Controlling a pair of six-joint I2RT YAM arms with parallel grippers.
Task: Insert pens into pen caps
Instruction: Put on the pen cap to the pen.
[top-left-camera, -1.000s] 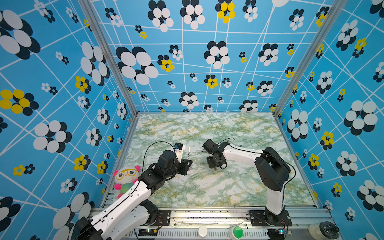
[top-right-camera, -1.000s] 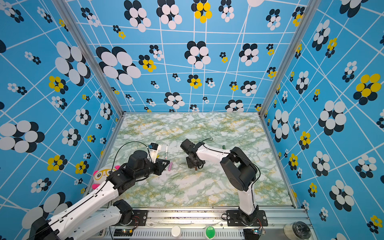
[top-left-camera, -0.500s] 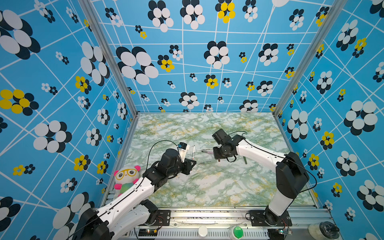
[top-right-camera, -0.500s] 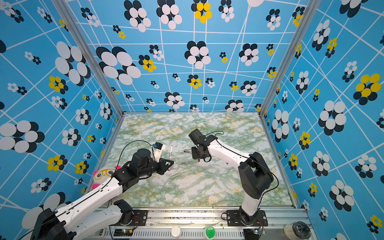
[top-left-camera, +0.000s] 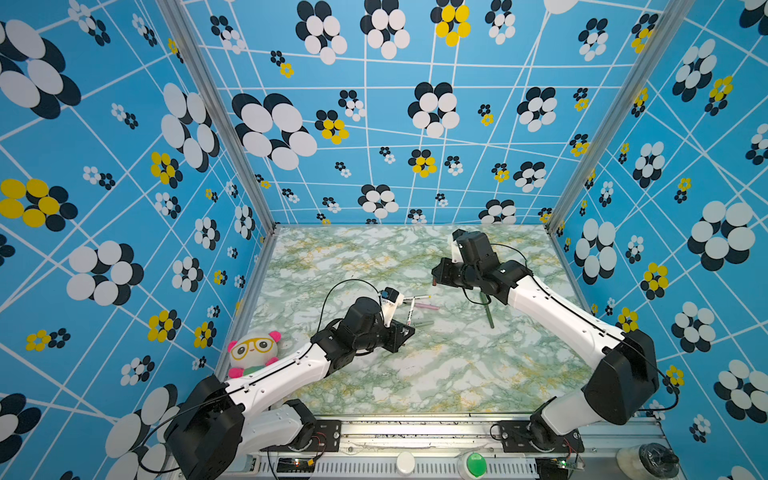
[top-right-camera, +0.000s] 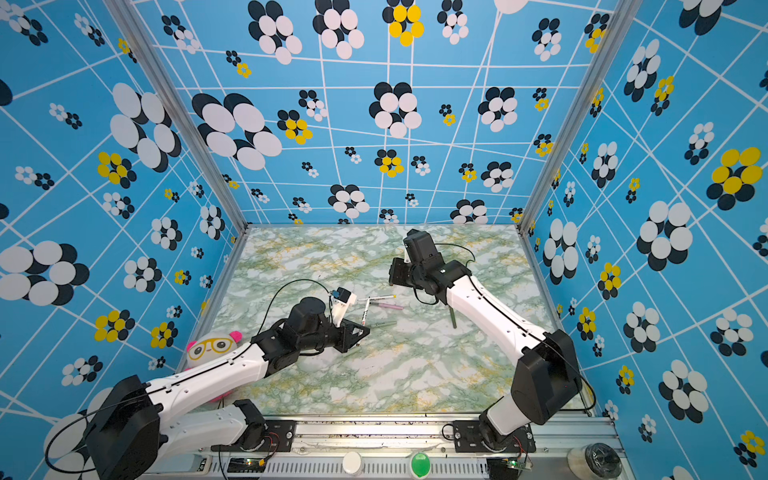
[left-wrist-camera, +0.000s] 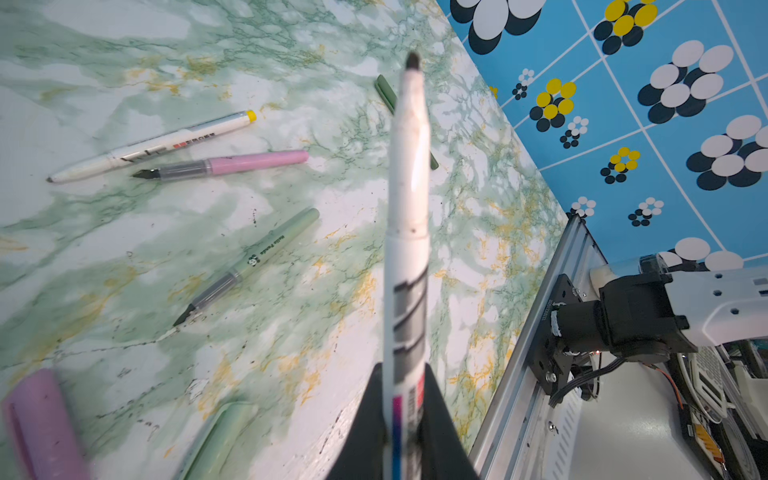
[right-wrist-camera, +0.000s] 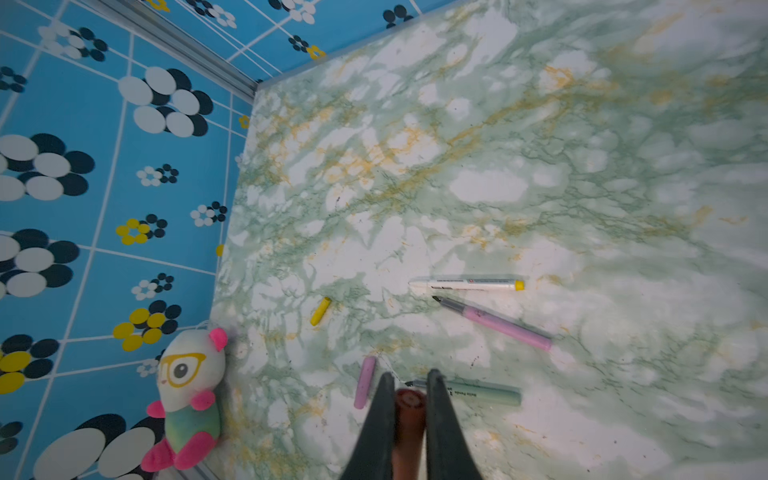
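Note:
My left gripper (left-wrist-camera: 405, 374) (top-left-camera: 404, 332) is shut on a white printed pen (left-wrist-camera: 409, 208) (top-left-camera: 411, 312), dark tip pointing away from the wrist, held above the table. My right gripper (right-wrist-camera: 409, 376) (top-left-camera: 435, 279) is shut on the brown cap (right-wrist-camera: 409, 409), open mouth outward, raised further back and right. On the marble lie the white pen with a yellow end (top-left-camera: 417, 297) (right-wrist-camera: 469, 284), the pink pen (top-left-camera: 428, 306) (left-wrist-camera: 232, 164), the pale grey-green pen (left-wrist-camera: 253, 262) (right-wrist-camera: 482, 392) and the dark green pen (top-left-camera: 488, 311). Loose caps: yellow (right-wrist-camera: 321, 311), pink (right-wrist-camera: 365, 382), pale green (left-wrist-camera: 224, 436).
A plush panda toy (top-left-camera: 253, 351) (right-wrist-camera: 187, 395) leans at the table's left edge beside my left arm. Patterned blue walls close in the left, back and right sides. A metal rail (top-left-camera: 415, 432) with the arm bases runs along the front.
My right gripper has risen off the table middle and drawn back with the brown cap. My left gripper has shifted a little to the right, still holding the white pen.

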